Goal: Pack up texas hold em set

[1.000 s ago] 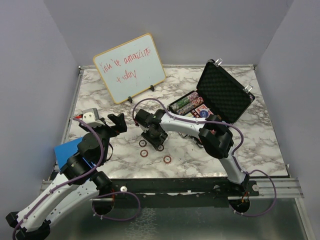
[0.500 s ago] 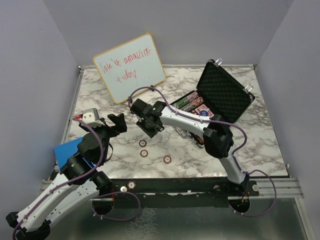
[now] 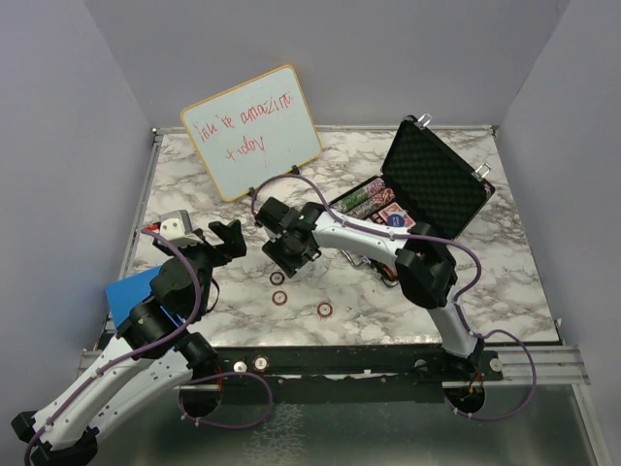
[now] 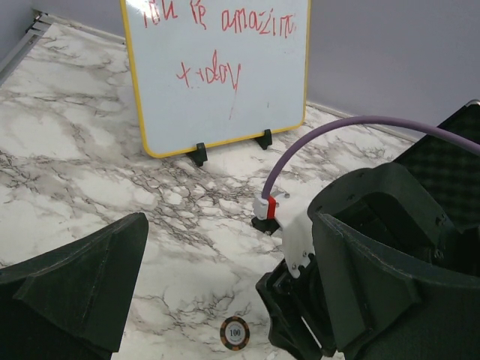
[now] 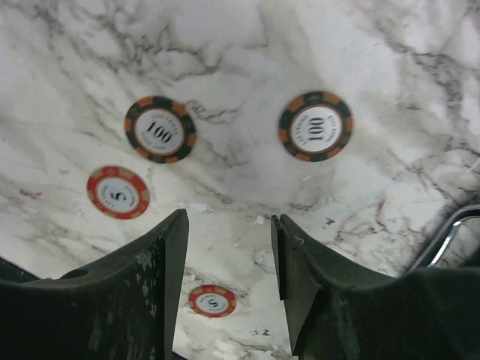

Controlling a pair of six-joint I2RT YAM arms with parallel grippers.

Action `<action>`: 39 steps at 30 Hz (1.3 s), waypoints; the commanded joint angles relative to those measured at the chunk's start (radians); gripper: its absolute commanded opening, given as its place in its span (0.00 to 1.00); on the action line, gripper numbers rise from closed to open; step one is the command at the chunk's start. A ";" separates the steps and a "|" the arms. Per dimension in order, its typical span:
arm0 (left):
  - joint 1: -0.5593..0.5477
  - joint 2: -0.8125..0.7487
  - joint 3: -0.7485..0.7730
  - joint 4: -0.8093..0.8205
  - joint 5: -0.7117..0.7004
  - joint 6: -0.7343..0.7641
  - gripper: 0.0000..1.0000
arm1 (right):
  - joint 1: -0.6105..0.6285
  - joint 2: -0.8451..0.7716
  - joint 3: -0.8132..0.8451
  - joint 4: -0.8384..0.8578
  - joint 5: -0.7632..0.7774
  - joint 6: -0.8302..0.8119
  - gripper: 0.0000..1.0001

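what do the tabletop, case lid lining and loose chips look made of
Tabletop: marble look, white with grey veins, possibly printed laminate.
Case lid lining: black foam, judging by its dimpled texture.
Loose chips: probably matte plastic or clay composite, with printed centres.

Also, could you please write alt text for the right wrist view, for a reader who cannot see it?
The right gripper hangs open and empty over the marble table, its two dark fingers at the bottom of the view. Four poker chips lie flat and loose on the marble: two black-and-orange 100 chips and two red chips.
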 commanded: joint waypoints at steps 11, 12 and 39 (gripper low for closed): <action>-0.001 -0.032 0.139 -0.048 0.019 0.028 0.99 | 0.287 -0.144 -0.212 0.248 -0.165 -0.007 0.68; -0.003 -0.032 0.153 -0.057 0.027 0.027 0.99 | 0.308 -0.129 -0.202 0.247 -0.164 -0.005 0.68; -0.002 -0.091 0.202 -0.169 0.045 -0.010 0.99 | 0.518 0.069 -0.065 0.152 0.002 0.035 0.67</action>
